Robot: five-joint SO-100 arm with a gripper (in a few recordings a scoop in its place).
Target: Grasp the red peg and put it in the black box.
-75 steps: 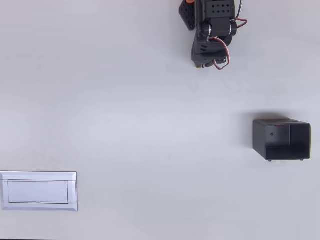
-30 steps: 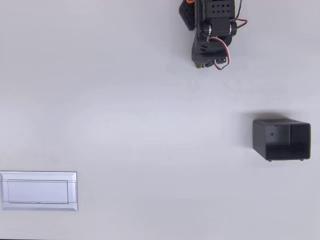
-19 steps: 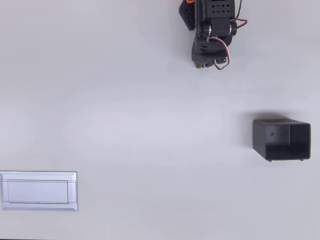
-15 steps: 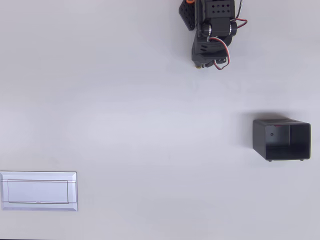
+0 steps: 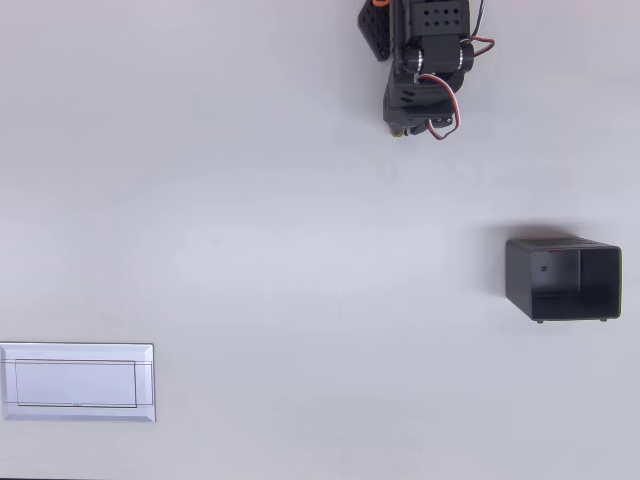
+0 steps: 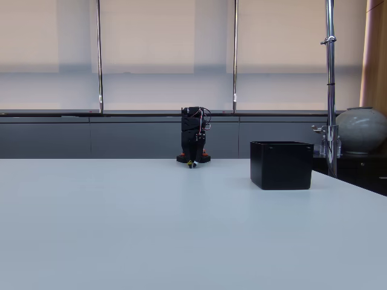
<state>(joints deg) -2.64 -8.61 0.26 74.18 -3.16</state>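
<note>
Black box [image 5: 563, 279] standing on the white table [image 5: 300, 250], right of centre in the overhead view, its dark hollow open upward; a thin red streak at its upper inner wall may be the red peg, though this cannot be confirmed. Folded arm [image 6: 193, 142] at the far table edge, well apart from the box; gripper [image 5: 405, 128] finger state cannot be told. White tray [image 5: 77, 382] at lower left.

Blinded windows [image 6: 163, 36] behind white table [image 6: 151, 229]

Matt black plastic black box [image 5: 562, 278] – on a smooth, faintly glossy white table [image 5: 280, 250].
</note>
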